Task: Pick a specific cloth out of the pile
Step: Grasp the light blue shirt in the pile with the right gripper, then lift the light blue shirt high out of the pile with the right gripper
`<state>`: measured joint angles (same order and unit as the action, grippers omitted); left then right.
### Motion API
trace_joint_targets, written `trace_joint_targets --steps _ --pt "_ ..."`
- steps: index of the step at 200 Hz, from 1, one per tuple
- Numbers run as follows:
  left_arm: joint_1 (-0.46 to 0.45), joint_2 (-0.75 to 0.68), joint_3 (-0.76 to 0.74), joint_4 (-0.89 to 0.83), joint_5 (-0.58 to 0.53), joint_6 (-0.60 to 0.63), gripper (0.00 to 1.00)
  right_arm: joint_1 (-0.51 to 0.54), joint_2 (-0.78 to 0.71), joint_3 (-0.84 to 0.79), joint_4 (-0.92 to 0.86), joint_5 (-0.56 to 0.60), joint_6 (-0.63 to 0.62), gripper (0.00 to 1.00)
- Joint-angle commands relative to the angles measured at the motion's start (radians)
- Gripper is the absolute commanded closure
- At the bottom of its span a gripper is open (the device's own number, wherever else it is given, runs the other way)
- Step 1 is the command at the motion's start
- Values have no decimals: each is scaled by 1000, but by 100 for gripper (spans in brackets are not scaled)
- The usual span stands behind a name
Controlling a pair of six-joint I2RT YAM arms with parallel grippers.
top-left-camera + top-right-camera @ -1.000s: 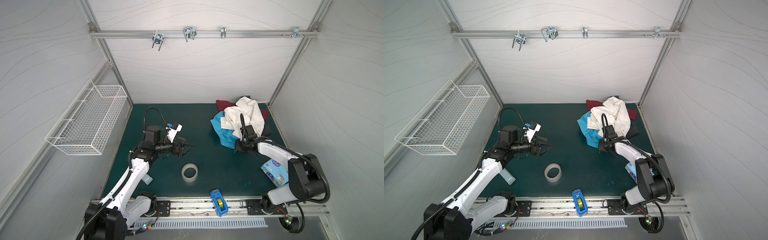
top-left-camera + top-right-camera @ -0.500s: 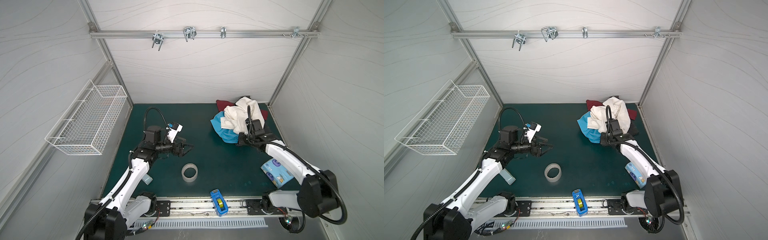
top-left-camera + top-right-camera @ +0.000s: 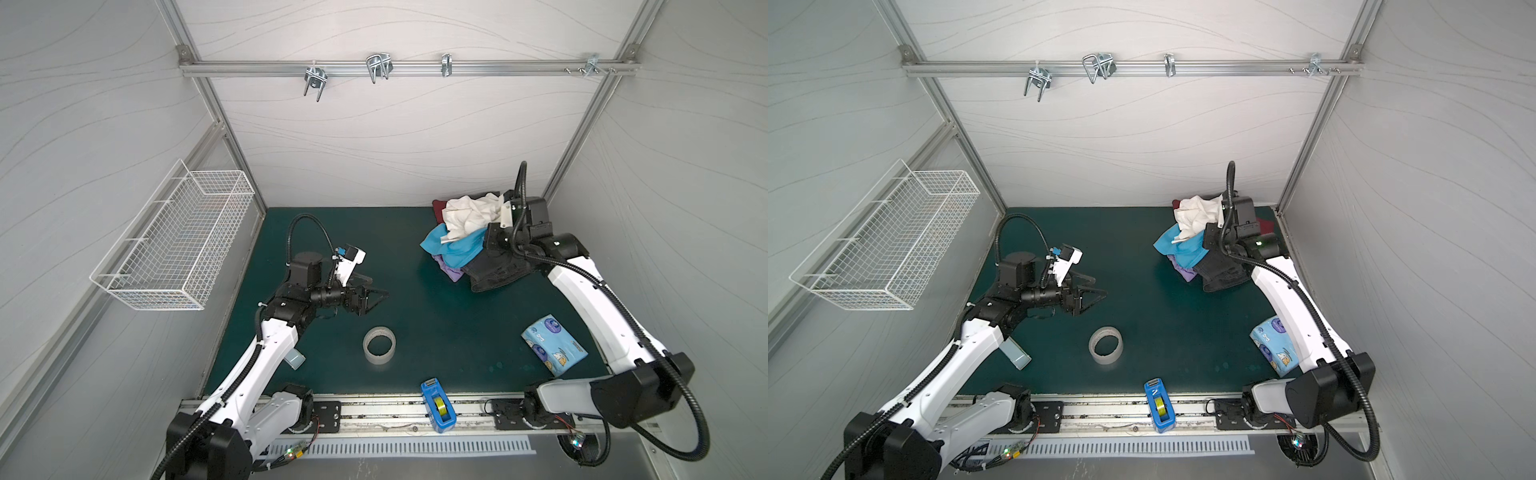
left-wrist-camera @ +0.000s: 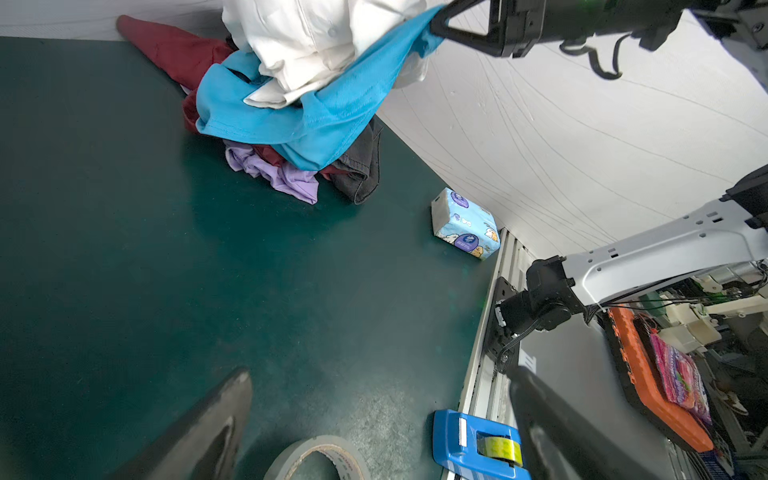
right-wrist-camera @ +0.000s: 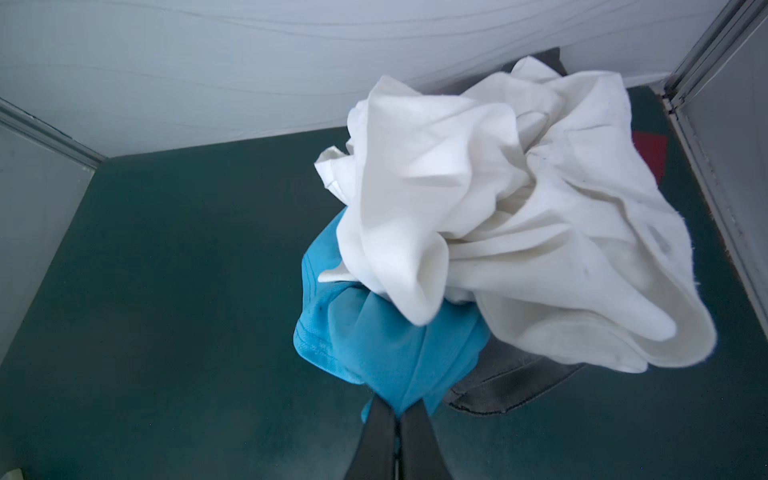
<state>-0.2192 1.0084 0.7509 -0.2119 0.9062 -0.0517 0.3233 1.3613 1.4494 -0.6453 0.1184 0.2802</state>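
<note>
The blue cloth (image 5: 386, 353) is pinched by its edge in the right pincer (image 5: 397, 409), so the draped cream cloth (image 5: 498, 228) may be dragged along.

2 arms. Left arm (image 3: 266, 353) and right arm (image 3: 582, 291): white link shells, black joints, black corrugated cable (image 3: 520, 183) looping at each wrist. Black screwed base plates (image 3: 328, 415) sit on the rail (image 3: 382, 415). Green light (image 3: 1259, 242) on right arm, far from rail. Jaws black, triangular.
</note>
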Motion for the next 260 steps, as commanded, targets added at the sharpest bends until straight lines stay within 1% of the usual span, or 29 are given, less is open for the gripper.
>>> trace_joint_targets --steps 1,21,68,99,185,221,260 --pt "-8 -14 42 13 0 27 3 -34 31 87 -55 -14 -19 100" --pt "-8 -14 42 13 -2 30 3 -51 52 136 -61 -28 -16 100" --pt "-10 -15 40 11 -8 33 3 -70 31 215 -38 -9 -2 100" --pt "-13 -22 39 9 -12 35 3 -88 32 302 -52 2 -20 100" --pt "-18 -28 39 3 -31 39 3 -96 55 501 -60 15 -96 100" --pt "-19 -28 38 3 -33 40 3 -103 74 598 -101 76 -127 100" --pt "-19 -27 39 0 -36 41 3 -122 54 630 -97 115 -147 100"
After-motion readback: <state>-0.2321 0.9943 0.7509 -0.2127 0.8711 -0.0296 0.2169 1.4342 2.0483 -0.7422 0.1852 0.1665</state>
